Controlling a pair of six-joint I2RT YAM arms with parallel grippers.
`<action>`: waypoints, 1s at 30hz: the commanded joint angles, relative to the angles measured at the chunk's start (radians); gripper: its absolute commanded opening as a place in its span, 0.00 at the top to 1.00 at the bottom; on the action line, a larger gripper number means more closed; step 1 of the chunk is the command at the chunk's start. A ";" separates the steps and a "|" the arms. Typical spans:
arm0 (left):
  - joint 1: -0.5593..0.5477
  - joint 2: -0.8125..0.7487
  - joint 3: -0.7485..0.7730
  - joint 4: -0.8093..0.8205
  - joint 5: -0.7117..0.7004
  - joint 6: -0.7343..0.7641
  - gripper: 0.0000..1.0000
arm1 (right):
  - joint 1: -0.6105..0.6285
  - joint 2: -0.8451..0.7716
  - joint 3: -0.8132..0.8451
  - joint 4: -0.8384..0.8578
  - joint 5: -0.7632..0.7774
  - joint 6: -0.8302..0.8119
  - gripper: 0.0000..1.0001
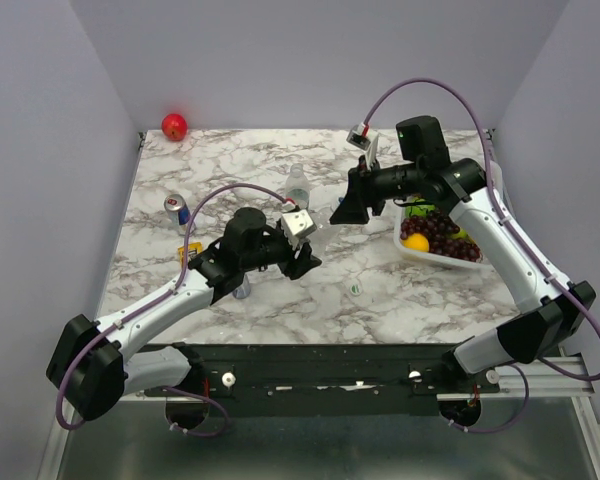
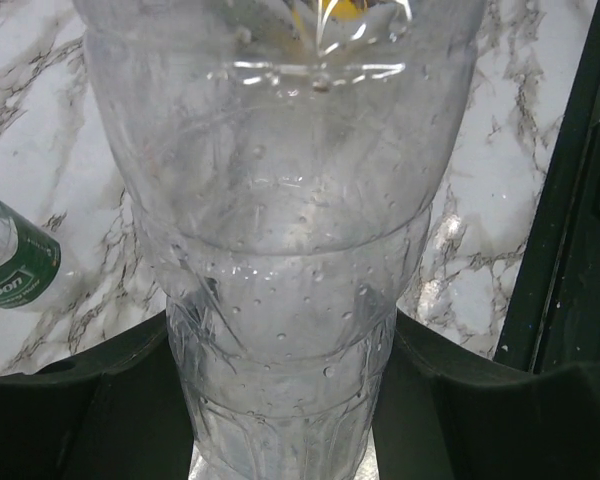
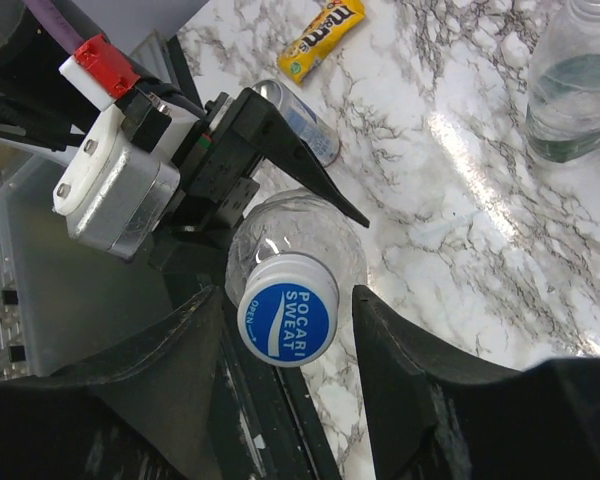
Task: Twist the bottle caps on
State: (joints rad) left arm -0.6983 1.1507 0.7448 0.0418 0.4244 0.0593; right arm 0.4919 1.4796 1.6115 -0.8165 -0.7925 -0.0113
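The plain clear bottle (image 2: 290, 250) is held off the table, and my left gripper (image 2: 280, 385) is shut on its lower body. A white and blue cap (image 3: 288, 315) sits on that bottle's neck. My right gripper (image 3: 286, 298) is open around the cap, with a gap showing on each side. In the top view the two grippers, left (image 1: 302, 252) and right (image 1: 346, 210), meet over the table's middle. The bottle with the green label (image 1: 297, 186) stands upright behind them, capless. The white cap with a green mark (image 1: 356, 287) lies alone on the marble.
A tray (image 1: 416, 256) with grapes and an orange sits at the right, under the right arm. A silver-blue can (image 1: 177, 208) and a yellow candy pack (image 1: 188, 250) lie at the left. A red apple (image 1: 174, 126) rests at the back left corner.
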 commanded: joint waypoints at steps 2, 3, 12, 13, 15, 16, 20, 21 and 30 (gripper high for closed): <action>0.003 0.007 -0.013 0.082 0.093 -0.056 1.00 | 0.007 0.025 0.033 0.046 -0.022 0.002 0.36; 0.003 0.006 -0.015 0.086 0.093 -0.056 1.00 | 0.007 0.030 0.037 0.046 -0.024 0.001 0.36; 0.003 0.009 -0.022 0.099 0.109 -0.055 1.00 | 0.007 -0.010 -0.042 0.177 0.090 0.096 0.50; 0.003 0.010 -0.027 0.104 0.116 -0.055 1.00 | 0.007 -0.007 -0.042 0.175 0.101 0.090 0.48; 0.003 0.014 -0.027 0.115 0.119 -0.055 1.00 | 0.007 -0.001 -0.041 0.174 0.111 0.085 0.47; 0.003 0.015 -0.027 0.116 0.122 -0.055 1.00 | 0.007 0.002 -0.041 0.175 0.108 0.082 0.46; 0.003 0.020 -0.025 0.119 0.125 -0.056 1.00 | 0.007 0.007 -0.038 0.188 0.079 0.074 0.54; 0.003 0.020 -0.024 0.121 0.123 -0.056 1.00 | 0.007 0.010 -0.036 0.186 0.078 0.074 0.58; -0.071 0.064 0.024 0.167 -0.218 -0.185 1.00 | 0.007 0.060 0.053 0.151 0.344 0.165 0.86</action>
State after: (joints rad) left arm -0.6991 1.1896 0.7242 0.1341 0.4522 -0.0574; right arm 0.4988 1.4933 1.5955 -0.6758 -0.6815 0.0948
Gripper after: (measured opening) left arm 0.644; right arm 0.415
